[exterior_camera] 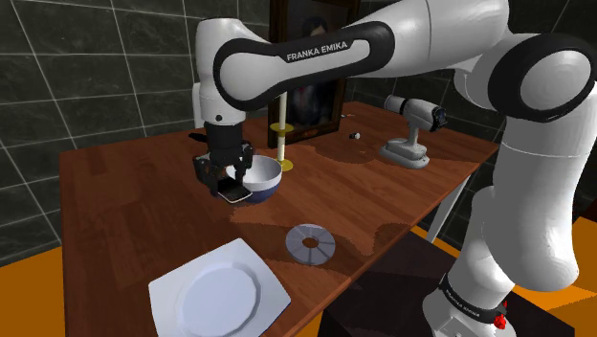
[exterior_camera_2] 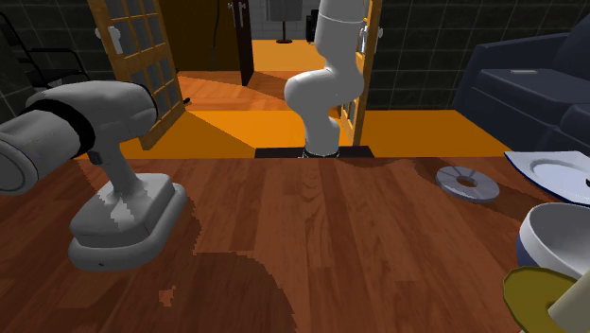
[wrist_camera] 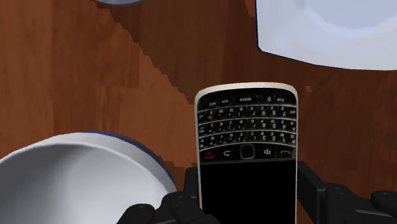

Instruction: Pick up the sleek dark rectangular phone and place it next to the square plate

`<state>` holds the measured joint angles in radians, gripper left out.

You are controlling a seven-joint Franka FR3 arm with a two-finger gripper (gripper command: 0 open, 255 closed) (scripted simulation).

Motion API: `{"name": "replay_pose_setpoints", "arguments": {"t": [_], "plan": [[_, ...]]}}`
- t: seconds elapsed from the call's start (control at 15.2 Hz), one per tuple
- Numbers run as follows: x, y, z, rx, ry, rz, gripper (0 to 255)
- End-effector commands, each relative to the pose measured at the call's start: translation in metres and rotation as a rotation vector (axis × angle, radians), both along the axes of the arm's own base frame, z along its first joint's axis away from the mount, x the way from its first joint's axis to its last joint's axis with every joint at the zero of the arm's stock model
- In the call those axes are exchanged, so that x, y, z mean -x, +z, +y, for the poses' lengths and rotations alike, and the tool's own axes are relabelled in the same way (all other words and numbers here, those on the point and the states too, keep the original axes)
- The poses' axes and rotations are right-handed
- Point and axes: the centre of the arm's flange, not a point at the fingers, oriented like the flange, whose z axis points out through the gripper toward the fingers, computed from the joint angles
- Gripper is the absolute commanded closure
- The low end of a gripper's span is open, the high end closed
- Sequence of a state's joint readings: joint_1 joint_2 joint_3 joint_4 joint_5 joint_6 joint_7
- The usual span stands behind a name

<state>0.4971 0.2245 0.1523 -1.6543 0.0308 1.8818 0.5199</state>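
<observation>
**A:** What was the hand doing?

**B:** The black two-finger gripper point(exterior_camera: 228, 182) hung straight down from the white arm point(exterior_camera: 316, 53). Its fingers point(wrist_camera: 181, 202) were clasped on the two long sides of a dark rectangular phone point(wrist_camera: 247, 146), which had a silver rim, a small keyboard and a black screen. The keyboard end stuck out past the fingertips.

**A:** Where was the phone, then?

**B:** It was in the gripper, low over a brown wooden table point(exterior_camera: 124, 182) and just beside a round white bowl with a blue outside point(exterior_camera: 263, 177). I could not tell whether it touched the table top.

**A:** And around that?

**B:** A white square plate point(exterior_camera: 218, 297) lay near the table's front edge in the shoulder view, apart from the phone. A flat grey disc with a hole in it point(exterior_camera: 311, 242) lay near the plate, toward that view's right. Behind the bowl stood a pale candle in a yellow holder point(exterior_camera: 282, 144) and a dark framed picture point(exterior_camera: 311, 86). Farther toward the shoulder view's right, a white and grey power drill point(exterior_camera: 411, 134) stood on its base.
</observation>
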Motion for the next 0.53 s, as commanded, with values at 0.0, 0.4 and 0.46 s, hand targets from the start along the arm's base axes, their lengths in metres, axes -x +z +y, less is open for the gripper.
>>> {"name": "replay_pose_setpoints", "arguments": {"t": [0.0,0.4,0.46], "plan": [[0.002,0.001,0.028,0.000,-0.002,0.000,255],[0.009,0.001,0.107,0.000,-0.002,0.000,255],[0.010,0.001,0.120,0.000,-0.002,0.000,255]]}}
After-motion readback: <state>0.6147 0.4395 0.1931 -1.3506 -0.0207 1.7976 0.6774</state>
